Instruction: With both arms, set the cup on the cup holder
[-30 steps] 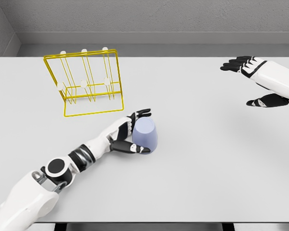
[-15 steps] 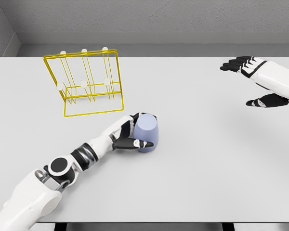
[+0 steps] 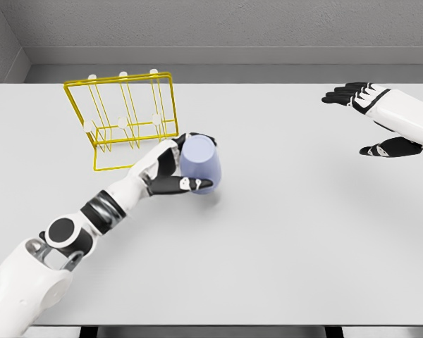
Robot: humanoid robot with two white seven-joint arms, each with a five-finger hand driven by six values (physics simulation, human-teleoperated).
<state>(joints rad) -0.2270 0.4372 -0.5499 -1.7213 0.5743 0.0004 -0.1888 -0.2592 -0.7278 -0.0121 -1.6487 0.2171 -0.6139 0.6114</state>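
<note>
Now we have our left hand [image 3: 175,171] wrapped around the cup [image 3: 199,164], thumb across its front and the other fingers curled behind, with the cup just right of the rack [image 3: 123,118] and apparently lifted a little off the table [image 3: 289,232]. To do this well, we judge we should keep the grip firm, tilt the cup's open end toward one of the white-tipped pegs and ease it on without knocking the thin wires. Our right hand [image 3: 370,116] hangs well apart at the far right, fingers spread and empty. We see a smooth, matte lavender cup, slightly tapered; the rack is slim yellow wire, leaning back.
</note>
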